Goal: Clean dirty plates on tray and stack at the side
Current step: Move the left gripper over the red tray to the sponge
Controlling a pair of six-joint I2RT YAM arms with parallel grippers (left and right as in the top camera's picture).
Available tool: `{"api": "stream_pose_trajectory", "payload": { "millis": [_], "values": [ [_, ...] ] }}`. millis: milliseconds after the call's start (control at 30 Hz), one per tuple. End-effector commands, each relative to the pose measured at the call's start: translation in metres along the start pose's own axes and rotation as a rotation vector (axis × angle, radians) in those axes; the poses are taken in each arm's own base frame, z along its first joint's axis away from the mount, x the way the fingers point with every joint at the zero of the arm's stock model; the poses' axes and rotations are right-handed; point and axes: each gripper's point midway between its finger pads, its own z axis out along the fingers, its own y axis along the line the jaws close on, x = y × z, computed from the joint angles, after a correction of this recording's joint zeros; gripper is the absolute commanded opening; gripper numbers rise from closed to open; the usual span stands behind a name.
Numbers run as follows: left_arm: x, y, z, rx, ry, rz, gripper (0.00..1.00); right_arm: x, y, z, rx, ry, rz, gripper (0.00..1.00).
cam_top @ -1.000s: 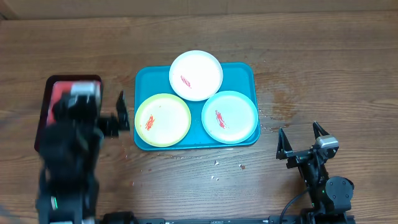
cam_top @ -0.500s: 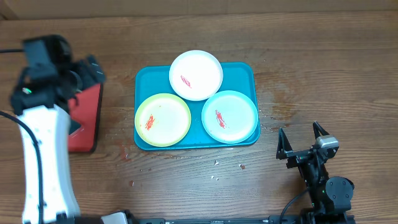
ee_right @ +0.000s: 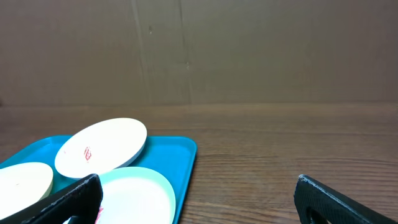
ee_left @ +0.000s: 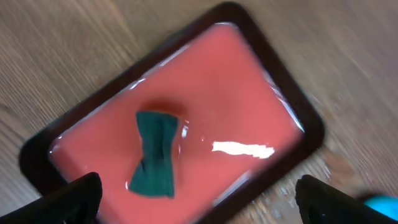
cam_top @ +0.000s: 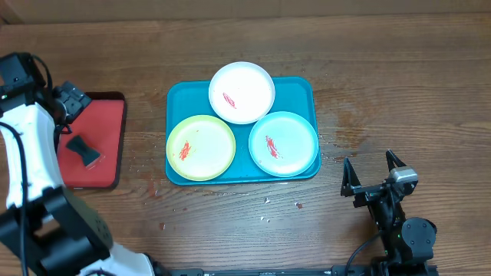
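The teal tray [cam_top: 303, 92] holds three plates, each with a red smear: a white plate [cam_top: 242, 92] at the back, a yellow-green plate [cam_top: 201, 147] front left and a pale aqua plate [cam_top: 283, 143] front right. My left gripper [cam_top: 73, 100] hangs open over the far left of the table, well away from the plates; its wrist view shows the left gripper [ee_left: 199, 199] empty above a red tray. My right gripper [cam_top: 371, 172] stands open and empty to the right of the tray's front right corner. From the right gripper [ee_right: 199, 196] I see the aqua plate [ee_right: 134, 193] and the white plate [ee_right: 102, 146].
A red tray [cam_top: 107, 123] with a dark rim lies at the left, with a dark green sponge [cam_top: 83, 150] on it. In the left wrist view the sponge [ee_left: 155, 152] sits near the middle of the red tray [ee_left: 249, 93]. Small crumbs [cam_top: 268, 201] dot the wood in front of the teal tray.
My left arm has swung further left and lower, uncovering the red tray and sponge. The right arm and the plates have not moved.
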Motion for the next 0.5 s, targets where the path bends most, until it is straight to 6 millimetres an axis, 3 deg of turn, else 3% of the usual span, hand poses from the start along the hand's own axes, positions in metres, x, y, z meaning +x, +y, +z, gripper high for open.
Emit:
{"api": "stream_pose_trajectory", "payload": {
  "millis": [0, 233, 467],
  "values": [
    [-0.004, 0.012, 0.025, -0.041, 0.031, -0.116, 1.00, 0.001, -0.003, 0.000, 0.015, -0.007, -0.001, 1.00],
    [0.024, 0.019, 0.078, -0.089, 0.171, -0.103, 0.96, 0.001, -0.003, 0.000, 0.015, -0.007, -0.001, 1.00],
    [0.043, 0.013, 0.115, -0.044, 0.261, 0.053, 0.91, 0.001, -0.003, 0.000, 0.015, -0.007, -0.001, 1.00]
  ]
}}
